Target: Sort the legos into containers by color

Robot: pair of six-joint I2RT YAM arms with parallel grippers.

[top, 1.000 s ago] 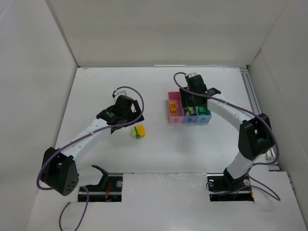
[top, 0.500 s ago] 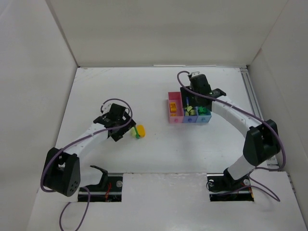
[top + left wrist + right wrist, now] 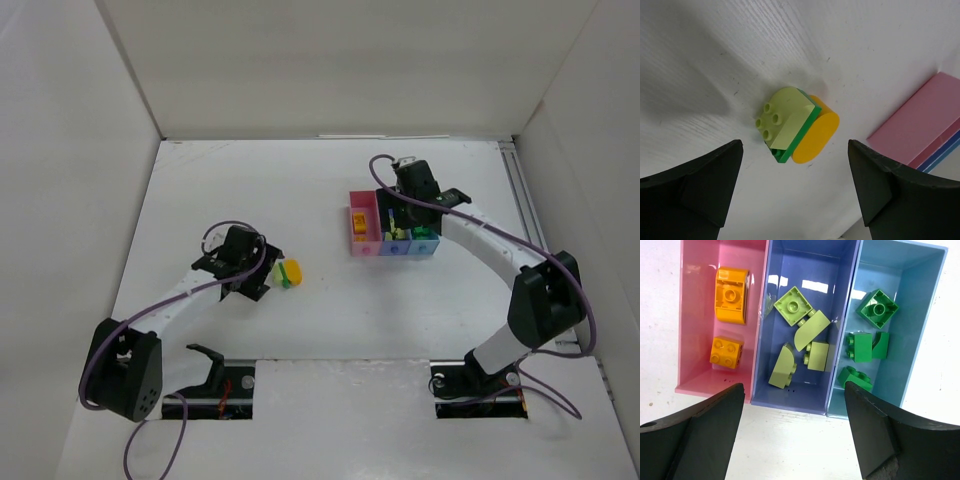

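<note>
- left gripper point(image 3: 795, 192): spread wide and empty. Its matte black fingers point(image 3: 700, 185) sit either side of the lego cluster point(image 3: 796, 131), clear of it.
- cluster lies on the white table point(image 3: 330, 310), which shows a faint wood grain. It is left of the bins and nearer the arm bases, well apart from them.
- three pieces are pressed face to face: pale yellow-green piece point(image 3: 782, 117) with a sloped face, thin dark green piece point(image 3: 784, 155), and smooth orange piece point(image 3: 816, 137) with rounded ends.
- in the left wrist view the cluster's long axis runs lower-left to upper-right. The pale piece's four studs point toward the left of that view.
- farther and to the right: pink bin point(image 3: 695, 315), blue-purple bin point(image 3: 790, 265) and light blue bin point(image 3: 920, 295), joined side by side. They are glossy, rectangular and open-topped, with parallel long axes running away from the arm bases.
- pink holds two orange bricks point(image 3: 731, 295), one studs up, the other hollow underside up. Blue-purple holds four pale yellow-green pieces point(image 3: 792, 305), some curved, at mixed angles. Light blue holds four dark green pieces point(image 3: 877, 308).
- right gripper point(image 3: 795, 435): wide and empty, hanging over the bins.
</note>
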